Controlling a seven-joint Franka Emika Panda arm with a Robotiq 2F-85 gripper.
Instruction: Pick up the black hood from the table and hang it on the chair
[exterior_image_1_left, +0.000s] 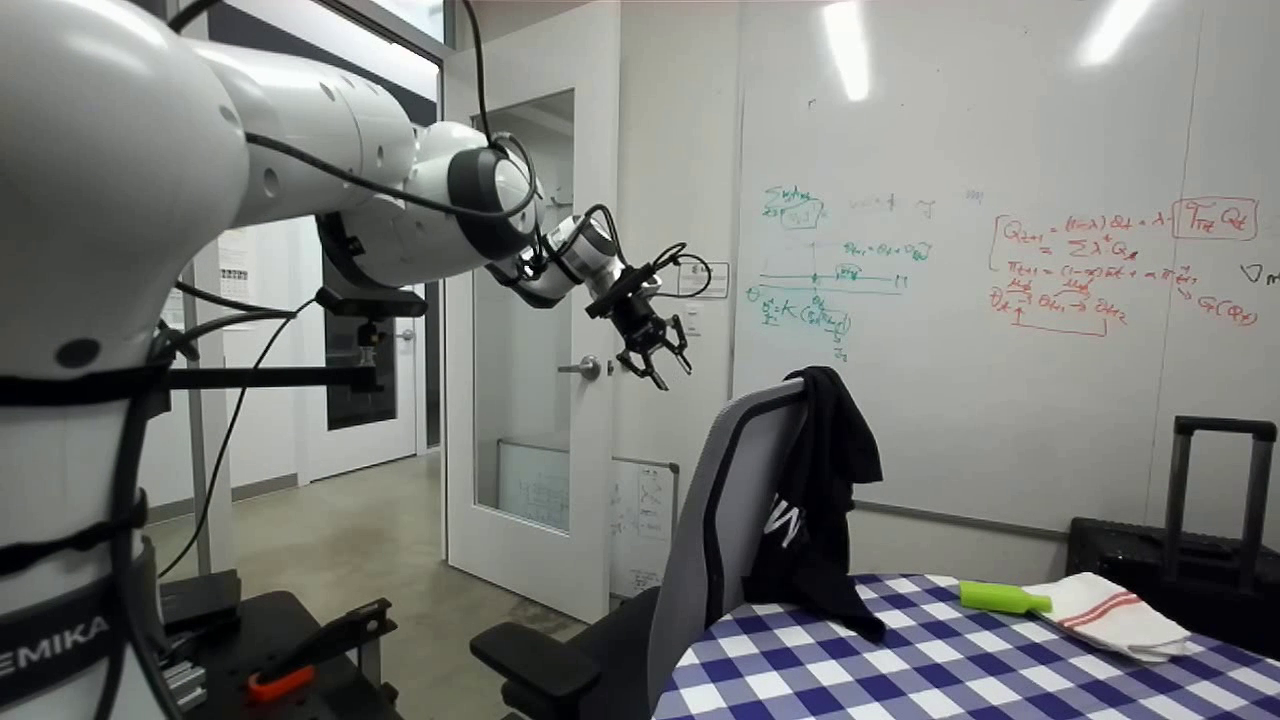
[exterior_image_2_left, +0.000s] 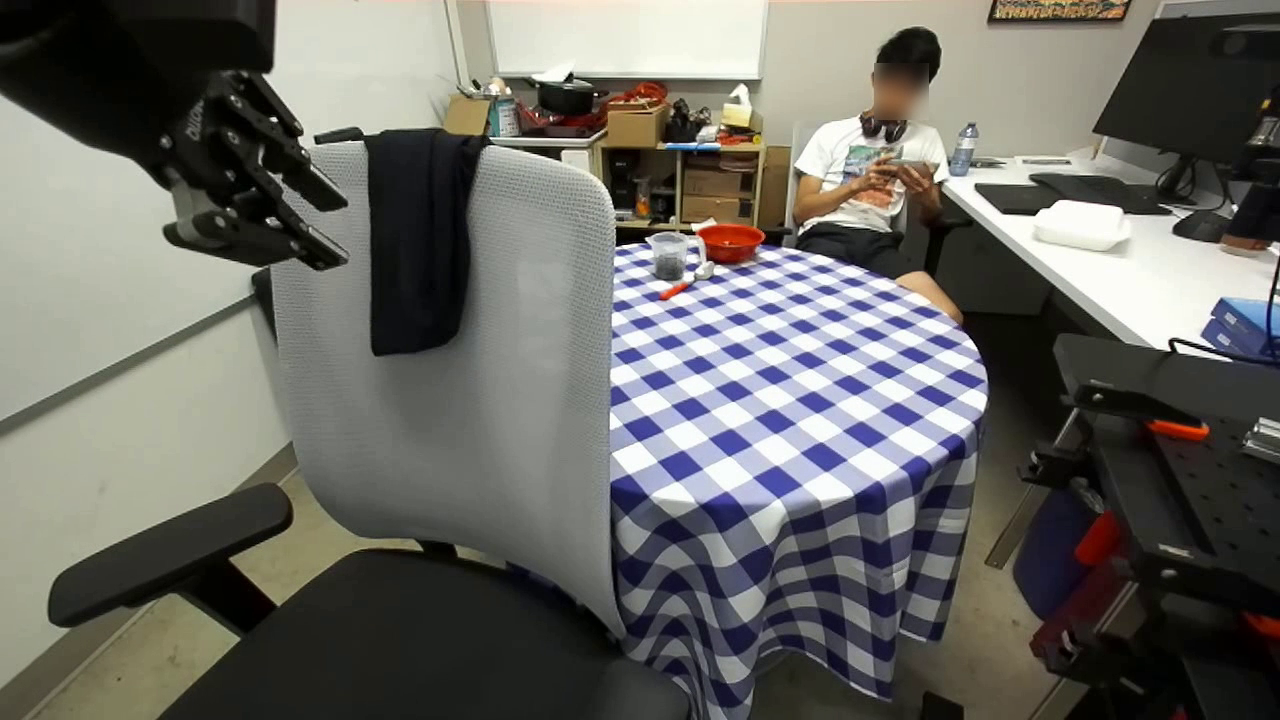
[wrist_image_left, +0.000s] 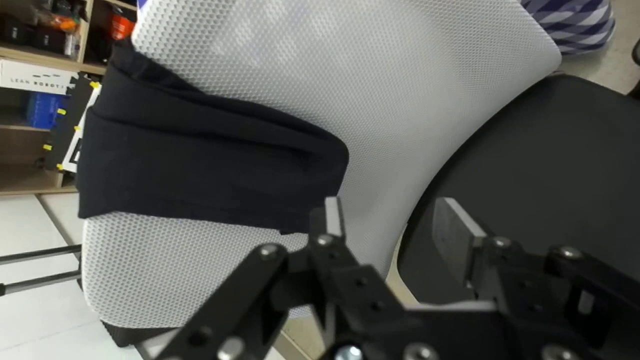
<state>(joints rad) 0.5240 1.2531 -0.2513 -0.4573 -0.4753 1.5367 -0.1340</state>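
Hood (exterior_image_2_left: 420, 245) draped over top of chair (exterior_image_2_left: 540, 300); in an exterior view, gripper (exterior_image_2_left: 340, 232) at hood's nine o'clock, jaws spread, table (exterior_image_2_left: 800, 380) at four

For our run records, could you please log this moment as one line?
black hood: draped over chair backrest, one end apparently on table | fingers: open, empty | hanging: looks done

The hood (exterior_image_1_left: 818, 490) is black with white lettering (exterior_image_1_left: 785, 524), the chair (exterior_image_2_left: 470, 440) grey and black, the worktop (exterior_image_2_left: 800, 400) blue-and-white checked, the bowl (exterior_image_2_left: 732, 244) near its edge bright red.
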